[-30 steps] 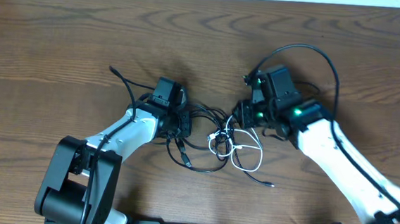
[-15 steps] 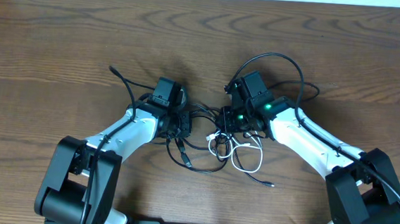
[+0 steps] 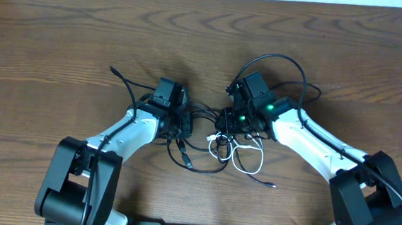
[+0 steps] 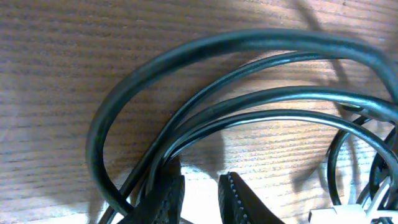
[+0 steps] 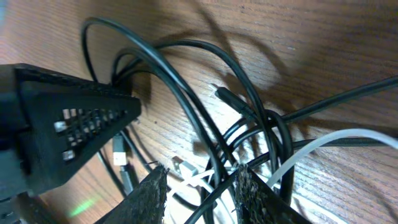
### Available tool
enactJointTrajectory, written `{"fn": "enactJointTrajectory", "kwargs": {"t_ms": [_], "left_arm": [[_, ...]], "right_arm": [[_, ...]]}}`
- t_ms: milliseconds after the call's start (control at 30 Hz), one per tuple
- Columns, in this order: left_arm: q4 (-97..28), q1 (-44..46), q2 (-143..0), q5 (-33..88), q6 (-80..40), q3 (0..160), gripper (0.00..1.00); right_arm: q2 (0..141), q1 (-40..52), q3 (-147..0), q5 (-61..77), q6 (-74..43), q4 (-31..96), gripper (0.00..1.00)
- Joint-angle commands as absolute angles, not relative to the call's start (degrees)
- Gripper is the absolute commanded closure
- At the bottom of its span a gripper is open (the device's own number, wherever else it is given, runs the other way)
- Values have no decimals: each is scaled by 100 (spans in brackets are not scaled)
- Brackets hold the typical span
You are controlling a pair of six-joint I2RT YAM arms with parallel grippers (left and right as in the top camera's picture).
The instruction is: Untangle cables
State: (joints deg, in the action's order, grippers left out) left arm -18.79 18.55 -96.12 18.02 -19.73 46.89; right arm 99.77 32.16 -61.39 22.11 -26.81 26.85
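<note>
Tangling in loops, black cables cross one thin white cable.

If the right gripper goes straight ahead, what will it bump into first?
Most likely the knot of black cables just ahead of the right gripper, though depth is hard to judge.

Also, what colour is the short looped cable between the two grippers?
The short cable is white, clearest in the overhead view.
</note>
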Motion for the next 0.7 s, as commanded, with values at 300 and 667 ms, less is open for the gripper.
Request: {"fn": "enactJointTrajectory", "kwargs": {"t_ms": [300,667], "left_arm": [[-1951,1831,-9810,1367,-2029,4447,74],[-1953,1831,-9810,1367,-2029,4447,74]], "right_arm": [[9719,3310,-6125,1330,-2720,3317,63],[9762,3507,-6114,1197,-2727,3087,64]]}}
